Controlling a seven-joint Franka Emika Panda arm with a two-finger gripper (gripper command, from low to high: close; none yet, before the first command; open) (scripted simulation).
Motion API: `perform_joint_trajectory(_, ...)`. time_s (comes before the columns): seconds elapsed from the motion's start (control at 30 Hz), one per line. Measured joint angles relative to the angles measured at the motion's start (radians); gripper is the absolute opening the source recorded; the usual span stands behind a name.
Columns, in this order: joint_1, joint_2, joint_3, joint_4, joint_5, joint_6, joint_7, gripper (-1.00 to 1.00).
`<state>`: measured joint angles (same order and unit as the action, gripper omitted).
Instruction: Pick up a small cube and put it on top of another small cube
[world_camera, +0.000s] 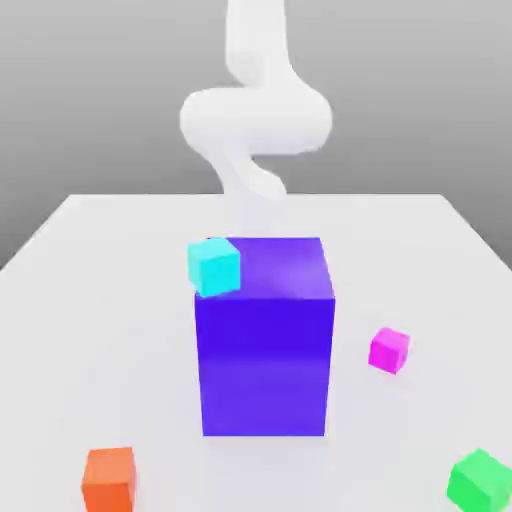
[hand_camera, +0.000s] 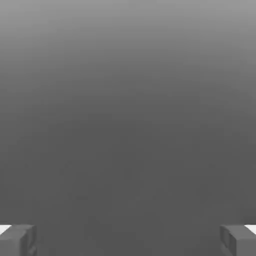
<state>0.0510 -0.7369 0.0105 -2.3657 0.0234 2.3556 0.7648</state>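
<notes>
Gripper (hand_camera: 128, 240): we note fingers (hand_camera: 17, 240) spread fully wide, holding nothing, raised behind the blue-violet block (world_camera: 265, 335). Magenta-pink small cube (world_camera: 389, 350): on white table (world_camera: 100, 280), well apart from gripper, beside block toward the exterior view's right.

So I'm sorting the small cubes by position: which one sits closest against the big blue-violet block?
The cyan cube, at the block's upper left corner in the exterior view; magenta, orange and green cubes sit apart.
</notes>
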Motion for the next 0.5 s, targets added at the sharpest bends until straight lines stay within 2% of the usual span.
perform_joint_trajectory(0.5,0.353,0.440,0.155,-0.437,0.115,0.380,-0.204,0.00)
